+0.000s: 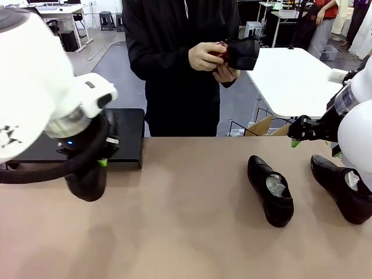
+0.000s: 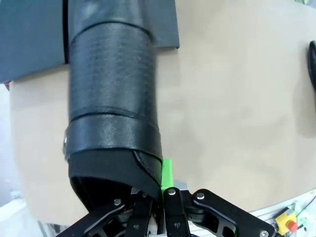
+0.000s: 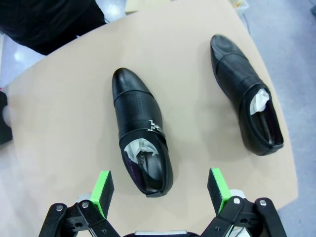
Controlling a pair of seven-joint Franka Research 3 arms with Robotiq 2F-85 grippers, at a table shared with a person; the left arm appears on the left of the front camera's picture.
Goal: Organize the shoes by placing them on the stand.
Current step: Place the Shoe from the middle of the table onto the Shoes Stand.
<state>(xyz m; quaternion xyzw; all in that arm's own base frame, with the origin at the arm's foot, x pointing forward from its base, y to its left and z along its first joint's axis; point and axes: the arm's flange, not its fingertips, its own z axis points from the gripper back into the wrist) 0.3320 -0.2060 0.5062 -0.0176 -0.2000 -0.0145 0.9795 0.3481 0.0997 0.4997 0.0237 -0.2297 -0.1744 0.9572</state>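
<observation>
The left gripper [image 2: 158, 190] is clenched on the heel of a shoe [image 2: 113, 98]. The shoe's long axis points toe-first at the stand [image 1: 125, 133] just beyond, with bare surface [image 1: 186, 232] alongside. The right gripper [image 3: 160, 190] hangs released over the buckled shoe [image 3: 140, 133], heel nearest. A third shoe [image 3: 247, 111] lies beside it, near the surface's edge.

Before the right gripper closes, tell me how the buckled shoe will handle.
The buckled shoe probably stays stiff: white paper stuffing shows inside it. Its glossy leather may slip between the green pads. Resting flat on its sole, it looks unlikely to roll.
</observation>
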